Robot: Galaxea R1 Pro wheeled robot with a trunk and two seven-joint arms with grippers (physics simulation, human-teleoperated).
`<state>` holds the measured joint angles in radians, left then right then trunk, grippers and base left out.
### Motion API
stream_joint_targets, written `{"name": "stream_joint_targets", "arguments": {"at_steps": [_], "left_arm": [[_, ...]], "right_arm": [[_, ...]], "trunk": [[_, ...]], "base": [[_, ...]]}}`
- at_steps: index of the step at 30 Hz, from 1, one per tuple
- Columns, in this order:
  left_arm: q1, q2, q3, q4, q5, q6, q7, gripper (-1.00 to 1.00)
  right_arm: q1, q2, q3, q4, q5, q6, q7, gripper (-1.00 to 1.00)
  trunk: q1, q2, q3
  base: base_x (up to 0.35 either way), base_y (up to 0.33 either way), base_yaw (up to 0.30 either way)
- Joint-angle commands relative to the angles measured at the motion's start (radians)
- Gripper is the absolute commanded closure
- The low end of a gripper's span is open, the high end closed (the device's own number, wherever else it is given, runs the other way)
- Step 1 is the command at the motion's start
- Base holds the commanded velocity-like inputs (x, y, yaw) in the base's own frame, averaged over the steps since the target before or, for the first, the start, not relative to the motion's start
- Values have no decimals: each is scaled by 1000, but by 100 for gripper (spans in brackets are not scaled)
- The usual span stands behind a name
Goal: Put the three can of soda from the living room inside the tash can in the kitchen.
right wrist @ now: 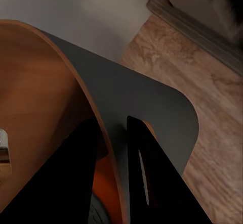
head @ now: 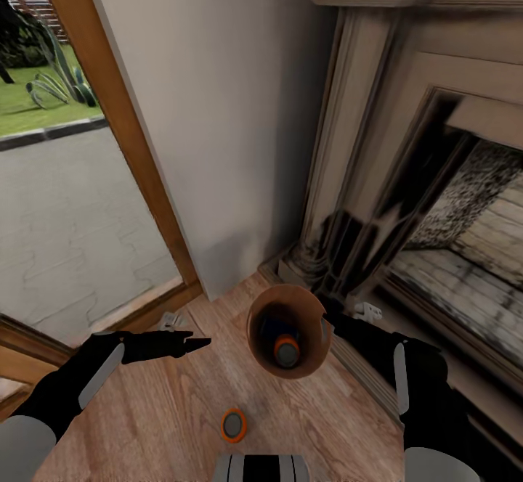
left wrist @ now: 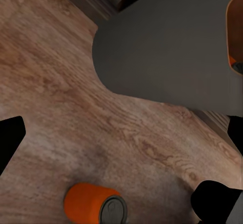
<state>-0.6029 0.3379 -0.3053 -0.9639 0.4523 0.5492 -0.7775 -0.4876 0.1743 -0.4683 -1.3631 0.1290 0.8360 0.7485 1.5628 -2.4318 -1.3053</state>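
The tash can (head: 263, 320), grey outside and brown inside, sits in the middle of the head view over the wood floor. My right gripper (head: 327, 321) is shut on its rim, one finger inside and one outside, as the right wrist view shows (right wrist: 112, 125). An orange can of soda (head: 287, 351) lies inside the bin, next to a dark blue shape (head: 270, 328). Another orange can (head: 234, 425) stands on the floor near my base and also appears in the left wrist view (left wrist: 93, 204). My left gripper (head: 195, 341) hangs open and empty left of the bin (left wrist: 167, 47).
A brick fireplace (head: 436, 199) with a stone surround fills the right side, its hearth edge close behind the bin. A wood-framed glass door (head: 80, 177) is at the left, with a white wall corner (head: 225, 119) between them. My base (head: 261, 467) is at the bottom edge.
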Motion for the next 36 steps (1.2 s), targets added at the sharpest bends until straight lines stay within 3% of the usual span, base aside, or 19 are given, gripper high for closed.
{"name": "stream_joint_targets", "arguments": {"at_steps": [1, 6, 36], "left_arm": [[0, 0, 0, 0, 0, 0, 1, -100], [0, -27, 0, 4, -4, 1, 6, -100], [0, -29, -2, 5, -3, 2, 6, -100]], "right_arm": [[0, 0, 0, -1, -28, 12, 2, 100], [0, 0, 0, -1, -28, 12, 2, 100], [-1, 0, 0, -2, -29, 11, 8, 100]], "trunk": [[0, 0, -2], [0, 0, -10], [0, 0, -58]], "base": [[0, 0, 0], [0, 0, 0], [0, 0, 0]]}}
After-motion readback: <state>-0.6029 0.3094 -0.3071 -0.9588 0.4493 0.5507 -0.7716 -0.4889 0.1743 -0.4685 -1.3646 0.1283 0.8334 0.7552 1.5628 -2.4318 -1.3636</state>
